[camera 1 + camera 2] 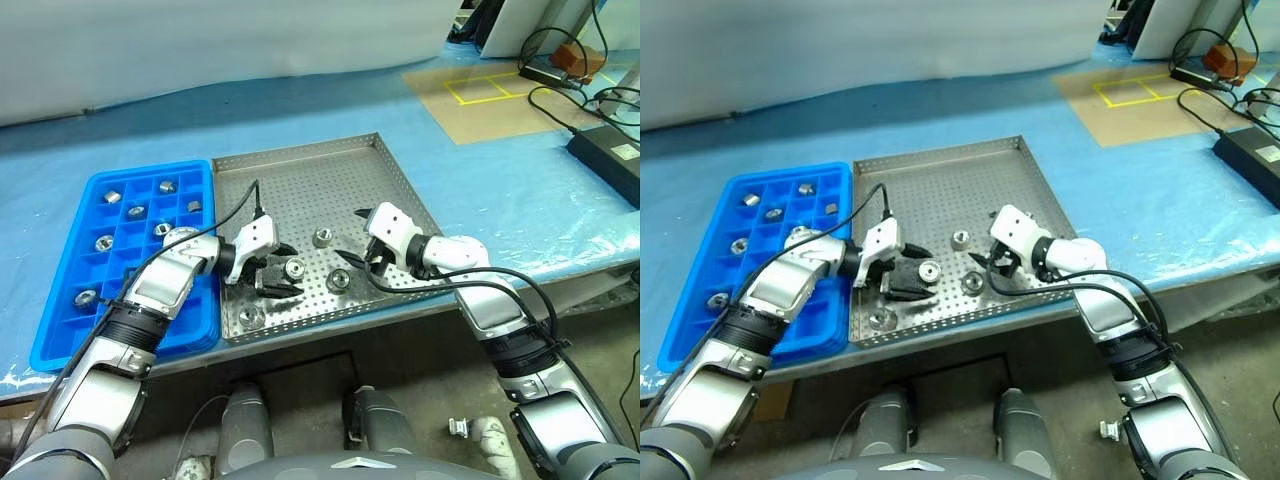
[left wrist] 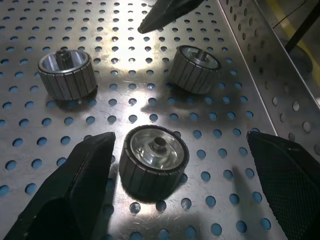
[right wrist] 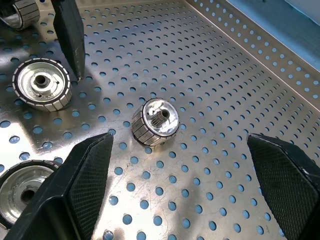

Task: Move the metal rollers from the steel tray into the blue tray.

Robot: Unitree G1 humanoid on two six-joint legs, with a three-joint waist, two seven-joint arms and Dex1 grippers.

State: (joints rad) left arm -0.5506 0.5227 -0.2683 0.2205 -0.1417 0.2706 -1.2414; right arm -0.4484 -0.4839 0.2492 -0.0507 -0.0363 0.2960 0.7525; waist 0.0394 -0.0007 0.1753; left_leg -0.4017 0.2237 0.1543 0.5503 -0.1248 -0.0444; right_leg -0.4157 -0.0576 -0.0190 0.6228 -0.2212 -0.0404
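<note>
The steel tray (image 1: 300, 165) lies in the middle of the table and the blue tray (image 1: 60, 340) sits against its left side. Several metal rollers sit in the blue tray's compartments, one of them at the far end (image 1: 167, 186). Loose rollers lie on the steel tray's near half. My left gripper (image 1: 288, 270) is open, its fingers either side of one upright roller (image 2: 152, 162) without gripping it. My right gripper (image 1: 352, 236) is open and empty, facing a roller standing upright. Another roller (image 1: 338, 280) lies between the two grippers. One more (image 1: 250, 318) sits near the tray's front-left corner.
A black power box (image 1: 610, 150) and cables lie at the far right of the blue-covered table. A brown board with yellow tape marks (image 1: 480, 90) is behind the steel tray to the right. The table's front edge runs just below the trays.
</note>
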